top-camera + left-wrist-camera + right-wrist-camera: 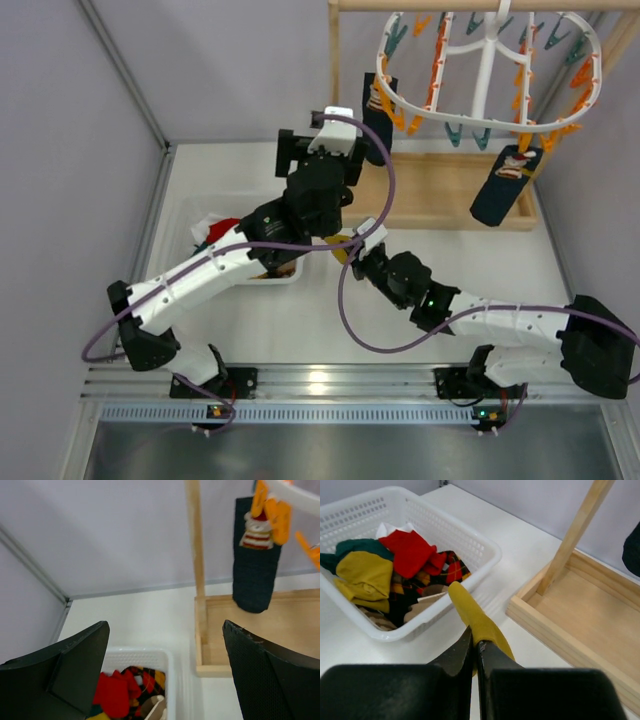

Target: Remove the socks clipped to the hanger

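The white oval hanger point(490, 85) with orange and teal clips hangs from the wooden rack at the top right. Two dark navy socks are clipped to it: one on its left side point(378, 125), also in the left wrist view point(254, 565) with a red-white pattern, and one on its right side point(502, 190). My left gripper point(325, 135) point(165, 665) is open and empty, above the basket and left of the left sock. My right gripper point(355, 245) point(476, 645) is shut on a mustard yellow sock point(472, 612), low over the table beside the basket.
A white basket point(190, 215) point(485, 550) point(150, 655) holds a mixed pile of red, yellow, green and tartan clothes. The wooden rack's base tray point(440, 190) point(580, 610) and upright post point(197, 555) stand at the back right. Grey walls close in on both sides.
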Controlling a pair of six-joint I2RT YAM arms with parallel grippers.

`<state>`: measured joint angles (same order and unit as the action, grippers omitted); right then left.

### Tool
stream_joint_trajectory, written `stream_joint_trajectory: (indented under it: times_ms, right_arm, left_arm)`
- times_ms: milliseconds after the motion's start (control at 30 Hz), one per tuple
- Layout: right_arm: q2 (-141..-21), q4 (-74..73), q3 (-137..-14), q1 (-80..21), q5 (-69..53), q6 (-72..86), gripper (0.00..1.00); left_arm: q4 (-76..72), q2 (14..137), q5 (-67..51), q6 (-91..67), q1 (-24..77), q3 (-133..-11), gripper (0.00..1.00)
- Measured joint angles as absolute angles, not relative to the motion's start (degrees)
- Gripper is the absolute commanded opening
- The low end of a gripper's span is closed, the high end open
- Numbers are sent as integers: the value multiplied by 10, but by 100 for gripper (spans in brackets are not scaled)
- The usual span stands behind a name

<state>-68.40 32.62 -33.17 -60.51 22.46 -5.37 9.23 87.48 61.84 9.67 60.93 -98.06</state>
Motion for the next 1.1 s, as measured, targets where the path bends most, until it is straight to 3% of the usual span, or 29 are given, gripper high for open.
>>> stream_joint_trajectory:
  times_ms: [267, 600, 667, 767, 833, 1000, 1100]
  right_arm:
    - [-731, 283, -448, -566, 93, -22, 0]
    - [-957, 226, -729, -536, -98, 6, 2]
    - [-1008, 205, -793, -535, -126, 17, 26]
    - [-1065, 188, -855, -535, -155, 25, 83]
    - [-1075, 175, -858, -535, -161, 27, 98]
    - [-1039, 158, -801, -520, -158, 38, 99]
    - [-952, 136, -718, -473, -149, 58, 99]
  left_arm:
    - [223, 675, 656, -37, 608, -815, 98]
    - [270, 450, 633, -108, 608, -699, 98]
    - [272, 442, 632, -111, 608, -693, 98]
    - [275, 450, 628, -112, 608, -692, 98]
    - [276, 460, 623, -112, 608, -691, 98]
    - [280, 485, 610, -112, 608, -690, 98]
    - [283, 498, 591, -114, 608, -690, 98]
